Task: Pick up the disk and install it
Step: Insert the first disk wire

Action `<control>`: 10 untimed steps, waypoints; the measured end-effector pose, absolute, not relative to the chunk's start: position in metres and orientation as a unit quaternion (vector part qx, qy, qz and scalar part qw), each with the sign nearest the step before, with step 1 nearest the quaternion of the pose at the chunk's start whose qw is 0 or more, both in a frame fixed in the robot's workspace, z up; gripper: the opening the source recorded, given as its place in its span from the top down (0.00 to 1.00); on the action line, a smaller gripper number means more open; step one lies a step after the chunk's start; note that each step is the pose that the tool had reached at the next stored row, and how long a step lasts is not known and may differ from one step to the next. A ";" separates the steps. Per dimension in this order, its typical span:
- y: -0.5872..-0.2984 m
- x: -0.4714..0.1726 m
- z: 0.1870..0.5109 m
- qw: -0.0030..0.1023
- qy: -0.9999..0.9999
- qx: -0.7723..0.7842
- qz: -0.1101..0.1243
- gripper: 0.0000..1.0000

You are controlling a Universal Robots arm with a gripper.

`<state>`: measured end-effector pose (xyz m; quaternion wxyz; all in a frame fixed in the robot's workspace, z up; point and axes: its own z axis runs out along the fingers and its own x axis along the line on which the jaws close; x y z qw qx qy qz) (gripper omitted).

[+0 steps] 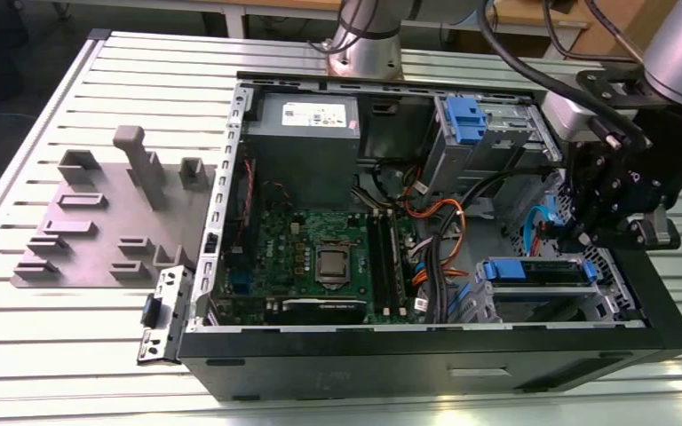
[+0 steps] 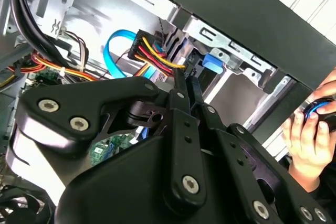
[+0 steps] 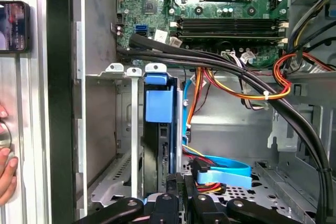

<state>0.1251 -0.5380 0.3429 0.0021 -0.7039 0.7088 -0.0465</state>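
Open computer case (image 1: 317, 373) on a slatted table (image 1: 33, 337), exterior view: the disk (image 1: 539, 271), in its blue carrier, sits seated in the drive cage at the case's front corner on the exterior view's right. The gripper (image 1: 581, 238) hangs just above that bay. In the first wrist view its fingers (image 3: 167, 203) appear closed on the black cable connector with the red and yellow wires, beside the disk's blue carrier; a person's hand (image 2: 307, 135) rests outside the case.

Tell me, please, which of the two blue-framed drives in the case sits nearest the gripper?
The disk in the lower bay, right below the gripper; the other blue carrier sits up beside the power supply.
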 end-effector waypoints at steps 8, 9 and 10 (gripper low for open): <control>-0.543 0.117 0.339 0.008 0.707 -0.705 -0.052 0.84; -0.543 0.116 0.338 0.008 0.707 -0.705 -0.053 0.84; -0.543 0.116 0.338 0.009 0.707 -0.705 -0.053 0.84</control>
